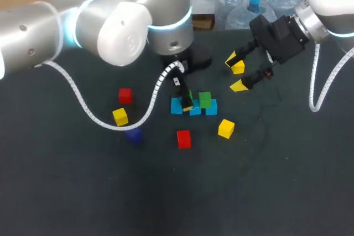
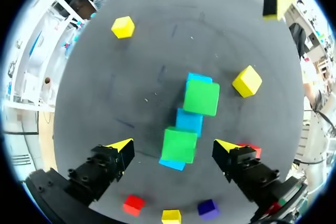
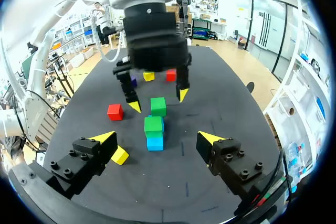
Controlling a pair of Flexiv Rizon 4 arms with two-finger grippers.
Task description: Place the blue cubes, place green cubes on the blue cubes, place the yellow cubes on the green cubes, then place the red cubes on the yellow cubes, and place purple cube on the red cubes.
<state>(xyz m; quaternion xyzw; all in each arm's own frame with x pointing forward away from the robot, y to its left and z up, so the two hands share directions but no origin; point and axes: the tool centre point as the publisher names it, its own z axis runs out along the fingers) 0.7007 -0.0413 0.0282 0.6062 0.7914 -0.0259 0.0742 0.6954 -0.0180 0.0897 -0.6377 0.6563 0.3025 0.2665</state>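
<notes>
1. Left gripper (image 2: 173, 145) is wide open, straddling without touching the green cube (image 2: 179, 144) seated at the end of the blue row (image 2: 189, 120)
2. Right gripper (image 1: 238, 77) is wide open and empty; it is the nearer to the yellow cube (image 1: 225, 128) beside the row

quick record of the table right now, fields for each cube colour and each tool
blue cubes: three, in a row
green cubes: two, sitting on the blue row
yellow cubes: three, loose on the table, apart from the blue row
red cubes: two, loose on the table
purple cube: one, loose, near a yellow cube
left tool: open around one green cube, not touching it
right tool: open, empty, off to the side of the row
stage: green layer on, yellow not yet placed
</notes>
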